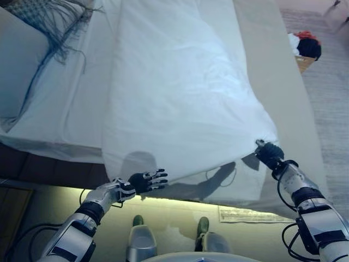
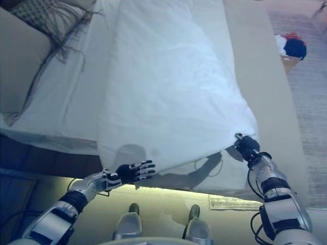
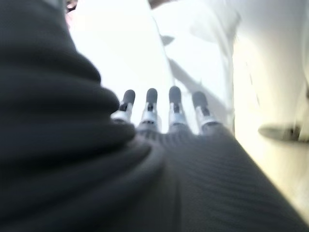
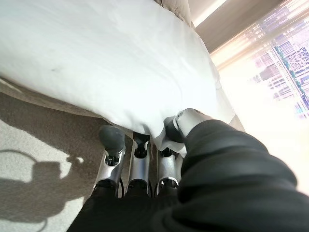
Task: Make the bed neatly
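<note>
A white duvet (image 1: pixel 180 87) lies smooth and slightly puffed down the middle of the bed (image 1: pixel 272 71), its near edge lifted off the mattress across the lower half of the frame. The right hand (image 1: pixel 269 153), at lower right, has its fingers and thumb clenched on the duvet's near corner, cloth bunched between them. The left hand (image 1: pixel 146 180), at lower left, hovers just under the near edge with fingers spread and straight, gripping nothing. The duvet's long axis runs from the near edge up toward the top of the frame. A pillow (image 1: pixel 19 65) sits at upper left.
</note>
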{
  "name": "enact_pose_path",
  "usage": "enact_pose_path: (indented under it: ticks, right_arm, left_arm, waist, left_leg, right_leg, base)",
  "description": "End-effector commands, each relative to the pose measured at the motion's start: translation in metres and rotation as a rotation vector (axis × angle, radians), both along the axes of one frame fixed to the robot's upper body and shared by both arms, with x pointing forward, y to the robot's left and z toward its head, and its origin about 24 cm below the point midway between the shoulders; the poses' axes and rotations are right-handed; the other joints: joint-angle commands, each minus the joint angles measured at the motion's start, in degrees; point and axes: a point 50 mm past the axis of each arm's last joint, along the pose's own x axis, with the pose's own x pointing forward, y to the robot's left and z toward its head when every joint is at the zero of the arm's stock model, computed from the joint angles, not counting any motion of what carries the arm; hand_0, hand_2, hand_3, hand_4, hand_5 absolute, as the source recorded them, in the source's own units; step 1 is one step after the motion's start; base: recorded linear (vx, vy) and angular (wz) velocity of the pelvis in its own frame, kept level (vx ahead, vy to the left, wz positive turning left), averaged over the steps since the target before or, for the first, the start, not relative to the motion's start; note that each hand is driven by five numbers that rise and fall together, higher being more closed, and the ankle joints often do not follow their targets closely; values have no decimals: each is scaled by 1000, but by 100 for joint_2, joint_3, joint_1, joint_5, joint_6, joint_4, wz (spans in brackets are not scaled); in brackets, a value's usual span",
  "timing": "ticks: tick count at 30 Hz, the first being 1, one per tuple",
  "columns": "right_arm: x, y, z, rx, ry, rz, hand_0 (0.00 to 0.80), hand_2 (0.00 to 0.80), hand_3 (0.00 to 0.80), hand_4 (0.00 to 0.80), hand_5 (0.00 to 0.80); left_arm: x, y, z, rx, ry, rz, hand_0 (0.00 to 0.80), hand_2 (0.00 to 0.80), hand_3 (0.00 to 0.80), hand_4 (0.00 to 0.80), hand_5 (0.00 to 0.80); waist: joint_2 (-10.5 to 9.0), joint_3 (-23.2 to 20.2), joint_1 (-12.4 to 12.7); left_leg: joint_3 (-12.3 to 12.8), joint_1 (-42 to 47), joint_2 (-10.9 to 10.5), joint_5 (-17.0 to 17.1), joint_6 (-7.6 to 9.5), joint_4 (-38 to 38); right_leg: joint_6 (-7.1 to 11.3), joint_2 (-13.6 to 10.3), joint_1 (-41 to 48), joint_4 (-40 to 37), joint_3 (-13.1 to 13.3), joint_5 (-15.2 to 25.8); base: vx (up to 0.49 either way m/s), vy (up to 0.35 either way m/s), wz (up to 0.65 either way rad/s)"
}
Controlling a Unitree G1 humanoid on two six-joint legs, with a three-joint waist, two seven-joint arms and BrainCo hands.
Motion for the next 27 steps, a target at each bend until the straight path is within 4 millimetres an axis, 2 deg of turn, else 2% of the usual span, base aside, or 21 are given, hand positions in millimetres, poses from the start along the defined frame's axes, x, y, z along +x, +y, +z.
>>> enact_pose_path:
  ticks: [1, 8, 15, 20, 24, 27]
  right_arm:
    - [25, -2, 48, 47, -212, -31, 800, 800, 800, 800, 800]
    - [26, 22, 37, 136, -224, -12, 800, 800, 800, 800, 800]
    - [22, 45, 29, 186, -244, 35, 800, 800, 800, 800, 800]
    - [18, 51, 26, 202, -245, 52, 800, 800, 800, 800, 800]
    - [7, 50, 14, 207, -222, 47, 800, 800, 800, 800, 800]
    - [-5, 43, 1, 218, -196, 21, 800, 800, 800, 800, 800]
  left_arm:
    - [5, -20, 1, -160, 125, 56, 0, 0, 0, 0, 0]
    - [-18, -43, -23, -365, 454, 310, 0, 0, 0, 0, 0]
    - [-19, -43, -27, -407, 653, 530, 0, 0, 0, 0, 0]
    - [-5, -28, -24, -452, 618, 729, 0, 0, 0, 0, 0]
    - [11, -9, -16, -497, 491, 898, 0, 0, 0, 0, 0]
    - [14, 3, -15, -500, 430, 974, 0, 0, 0, 0, 0]
  waist:
    - [-299, -87, -96]
    - [-658, -110, -104]
    - [-941, -84, -113]
    - [-1059, -97, -151]
    - [-1116, -141, -164]
    - [-1134, -175, -140]
  left_leg:
    - [1, -246, 343, 442, 84, -96]
    - [38, -290, 508, 403, 62, -83]
    - [48, -337, 661, 368, 22, -46]
    - [52, -346, 753, 354, -13, -5]
    - [39, -304, 792, 334, -32, 2]
    - [6, -255, 792, 325, -34, -23]
  right_leg:
    - [319, -194, -79, 340, -42, -184]
    - [265, 0, -20, 205, -40, -163]
    - [219, 158, 17, 122, -59, -169]
    - [199, 254, 49, 99, -50, -196]
    - [201, 302, 109, 84, -60, -218]
    - [210, 320, 164, 66, -89, -225]
  base:
    - [55, -183, -15]
    - [42, -173, -11]
    - [21, -141, -2]
    - [9, -89, -2]
    - [16, -63, -1]
    - [10, -33, -1]
